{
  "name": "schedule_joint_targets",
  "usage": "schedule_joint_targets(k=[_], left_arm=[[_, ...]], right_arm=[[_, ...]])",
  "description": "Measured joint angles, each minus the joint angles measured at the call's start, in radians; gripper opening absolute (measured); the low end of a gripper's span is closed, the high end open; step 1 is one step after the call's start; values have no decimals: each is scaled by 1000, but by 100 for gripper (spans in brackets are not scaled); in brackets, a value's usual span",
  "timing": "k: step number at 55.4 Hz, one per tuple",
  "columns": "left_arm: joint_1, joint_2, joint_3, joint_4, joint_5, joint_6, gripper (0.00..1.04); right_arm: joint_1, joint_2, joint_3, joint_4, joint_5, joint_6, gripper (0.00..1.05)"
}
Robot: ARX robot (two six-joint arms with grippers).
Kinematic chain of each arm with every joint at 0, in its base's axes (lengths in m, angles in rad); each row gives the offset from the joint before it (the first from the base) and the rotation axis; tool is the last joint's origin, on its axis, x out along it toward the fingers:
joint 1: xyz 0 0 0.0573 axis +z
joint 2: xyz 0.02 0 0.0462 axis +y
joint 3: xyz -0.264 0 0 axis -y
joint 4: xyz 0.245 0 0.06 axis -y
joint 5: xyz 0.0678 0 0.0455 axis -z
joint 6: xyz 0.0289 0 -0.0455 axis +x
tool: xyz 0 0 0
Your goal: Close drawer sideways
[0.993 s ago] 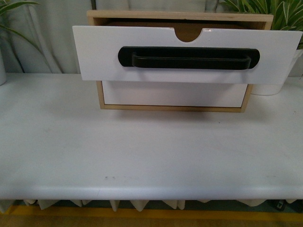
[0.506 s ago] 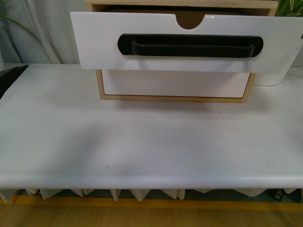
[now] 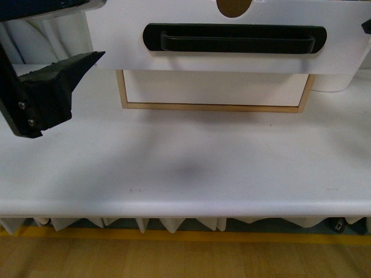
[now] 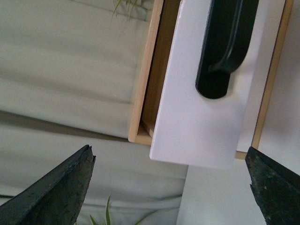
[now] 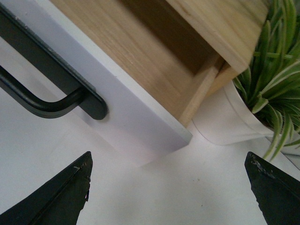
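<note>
Left end effector (image 4: 168,152) holds its jaws spread wide and grips nothing, poised just beside the left end of the drawer (image 3: 232,62). The right end effector (image 5: 168,157) is likewise wide and empty, near the drawer's right end (only a dark sliver of it enters the front view).

The drawer, white-fronted with a black bar handle (image 3: 235,38) and a semicircular notch (image 3: 235,6), stands pulled well out of its wooden cabinet (image 3: 211,108). It overhangs the plain lower drawer front (image 3: 211,88), and its wooden interior (image 5: 140,42) shows in the right wrist view. Neither end effector appears to touch it.

By judgement the task is at its start: no closing is evident, and the whole push inward remains.

The cabinet rests at the back of a white table (image 3: 185,168), matt and faintly scuffed. Beside the cabinet's right side stands a white pot (image 5: 225,122) with a striped green plant (image 5: 276,70). A pale curtain (image 4: 65,70) hangs behind. Wooden floor (image 3: 185,263) and a yellow strip (image 3: 185,234) lie below the table's near edge.
</note>
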Motion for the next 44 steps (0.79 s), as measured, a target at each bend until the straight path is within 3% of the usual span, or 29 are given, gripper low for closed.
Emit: schedule_joint_targets(k=[25,44], left_arm=[[-5,173,184,-70,30,101,98],[-6,246,291,-103,33,150,98]], right_arm=[[70,148,143,-58,5,-83,95],[75,199,198,-57,18,-103,95]])
